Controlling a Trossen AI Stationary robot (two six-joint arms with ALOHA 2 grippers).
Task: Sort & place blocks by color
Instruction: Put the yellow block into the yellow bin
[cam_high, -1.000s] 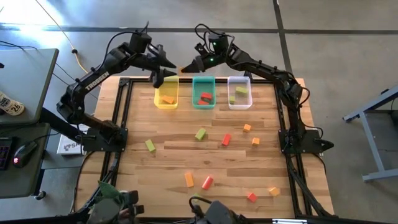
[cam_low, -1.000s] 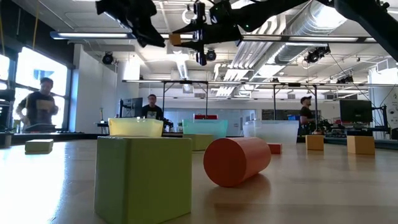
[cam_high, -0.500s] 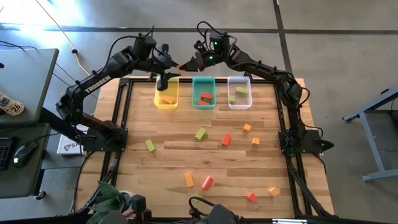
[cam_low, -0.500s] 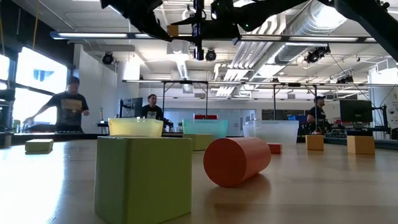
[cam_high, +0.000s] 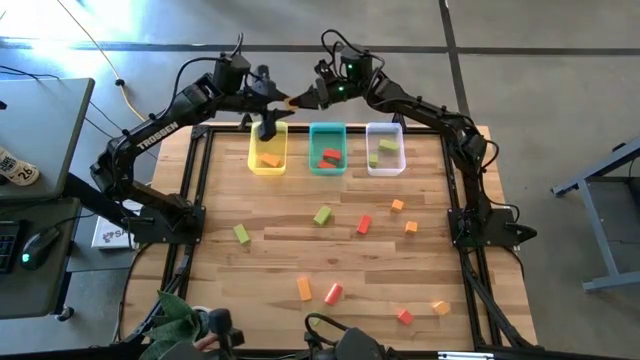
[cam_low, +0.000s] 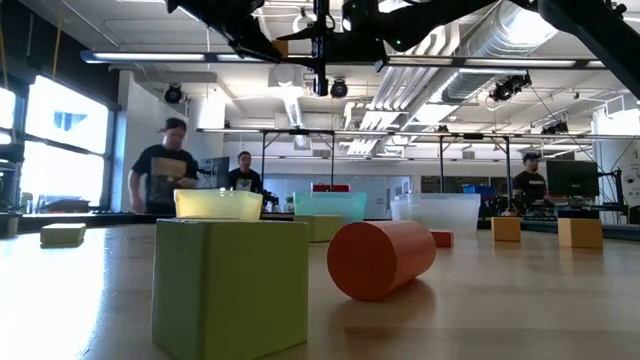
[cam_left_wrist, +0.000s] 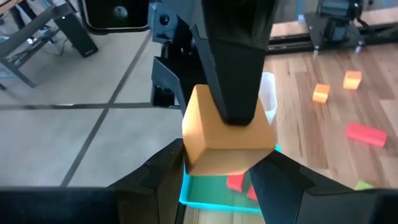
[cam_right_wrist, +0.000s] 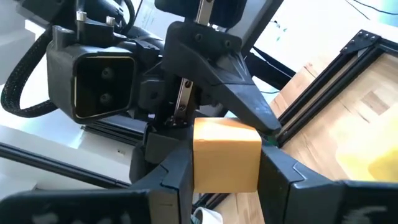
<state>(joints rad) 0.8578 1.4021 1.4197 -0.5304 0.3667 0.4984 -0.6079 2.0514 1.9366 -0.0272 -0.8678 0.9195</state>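
Since a second ago the left claw has shifted only slightly above the yellow bin, close to the right claw, which now pinches one orange block in the air just behind that bin's far rim.

Taking the yellow bin as the landmark and working from the near edge of the bench toward it: nearest the edge lie a red block and an orange one, then an orange bar and a red cylinder. Closer to the bin sit two green blocks and a scatter of red and orange pieces. Inside the bin rests an orange piece; just beside it the teal bin holds red ones and, beyond that, the clear bin holds green ones.

Above the bin's far rim, the right wrist view shows the right claw's own fingers shut on the block's sides, while the left wrist view shows the left claw's fingers still open by its lower faces (a hand-over looks likely). My guess is the block is held high to clear the bin walls, and passed left because the yellow bin stands on the left arm's side. Nothing has been let go yet.
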